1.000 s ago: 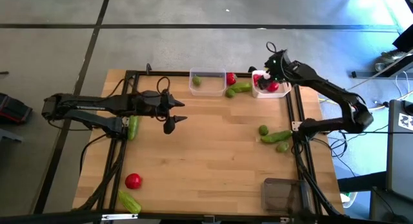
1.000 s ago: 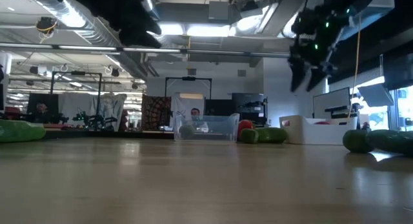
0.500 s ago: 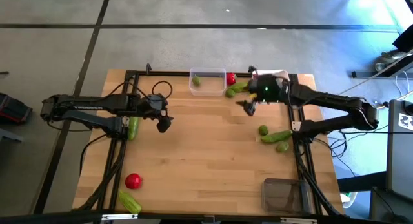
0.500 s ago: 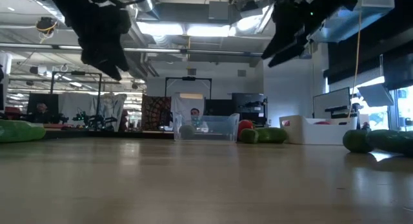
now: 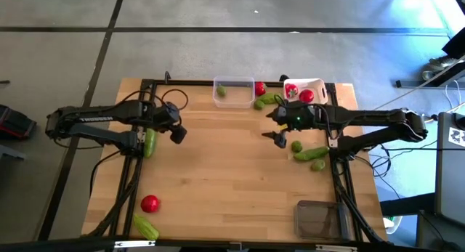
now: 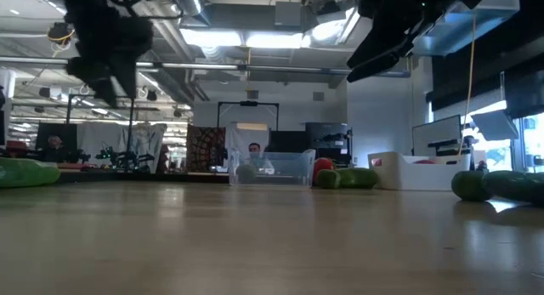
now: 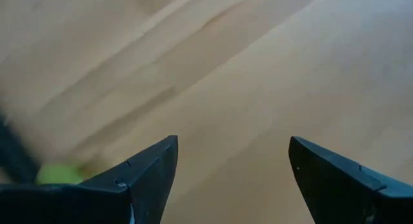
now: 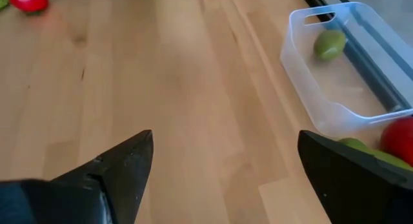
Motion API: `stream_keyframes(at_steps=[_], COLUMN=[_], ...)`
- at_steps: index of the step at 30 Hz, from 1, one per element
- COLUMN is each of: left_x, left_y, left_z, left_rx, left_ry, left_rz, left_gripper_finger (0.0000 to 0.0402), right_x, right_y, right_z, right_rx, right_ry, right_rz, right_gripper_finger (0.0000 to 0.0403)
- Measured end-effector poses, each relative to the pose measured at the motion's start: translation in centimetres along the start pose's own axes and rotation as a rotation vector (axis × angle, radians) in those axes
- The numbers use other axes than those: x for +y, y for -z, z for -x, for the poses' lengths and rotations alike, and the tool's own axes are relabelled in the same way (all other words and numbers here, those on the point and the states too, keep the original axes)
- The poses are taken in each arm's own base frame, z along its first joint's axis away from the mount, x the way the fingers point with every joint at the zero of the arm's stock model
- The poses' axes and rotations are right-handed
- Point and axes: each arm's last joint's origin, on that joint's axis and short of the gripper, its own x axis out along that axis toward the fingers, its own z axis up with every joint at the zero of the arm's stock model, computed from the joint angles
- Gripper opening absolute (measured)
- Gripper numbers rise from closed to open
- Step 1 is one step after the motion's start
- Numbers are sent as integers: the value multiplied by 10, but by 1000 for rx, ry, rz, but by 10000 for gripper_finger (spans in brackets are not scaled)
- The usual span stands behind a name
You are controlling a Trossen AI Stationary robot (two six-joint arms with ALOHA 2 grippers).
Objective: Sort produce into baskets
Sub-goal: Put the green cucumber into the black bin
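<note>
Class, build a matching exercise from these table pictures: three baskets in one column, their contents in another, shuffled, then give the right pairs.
Column one:
1. clear basket
2. white basket
3. dark grey basket

Column two:
A. red pieces
B. nothing visible inside
C. one round green fruit

Pairs: 1-C, 2-A, 3-B
</note>
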Motion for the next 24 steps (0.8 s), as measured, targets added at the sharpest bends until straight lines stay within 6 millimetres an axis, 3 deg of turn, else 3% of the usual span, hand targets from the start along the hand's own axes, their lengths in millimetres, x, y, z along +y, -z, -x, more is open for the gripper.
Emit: stream_keyframes(at_steps=[5,13,20,24], left_x=[11,4,-10,-8], left_y=[7,1,-8,-10], left_z=[-6,-30,-52,-62], left_rx=[135,176,157,208], left_ry=[-165,-326,-302,-358], left_rz=[111,-11,-76,-60], left_gripper_finger=[290,290,290,290], right_x=[-1,-1,-1,-1], right_y=[0,2,4,4], right_z=[0,-2,-2,-2], right_rx=[0,20,41,45], right_ry=[4,7,8,8], right_rz=[-2,3,4,3], right_gripper_finger=[363,363,363,363])
